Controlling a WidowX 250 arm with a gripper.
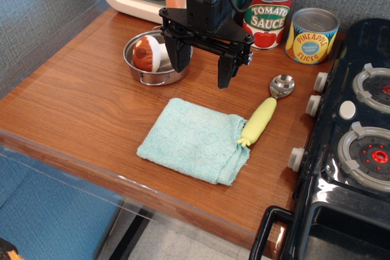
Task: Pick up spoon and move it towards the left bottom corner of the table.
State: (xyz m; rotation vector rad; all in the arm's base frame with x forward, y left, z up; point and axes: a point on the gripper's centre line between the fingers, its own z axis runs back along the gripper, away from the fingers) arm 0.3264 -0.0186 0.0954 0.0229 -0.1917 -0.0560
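The spoon lies on the table to the right of centre, its shiny silver bowl toward the back and its pale yellow-green handle pointing forward, the frilled tip resting on the edge of a folded cloth. My gripper hangs above the table behind the cloth and to the left of the spoon. Its two black fingers are spread wide apart and hold nothing. It does not touch the spoon.
A light teal folded cloth lies mid-table. A metal bowl with a mushroom toy stands at back left. A tomato sauce can and a pineapple can stand at the back. A black toy stove borders the right.
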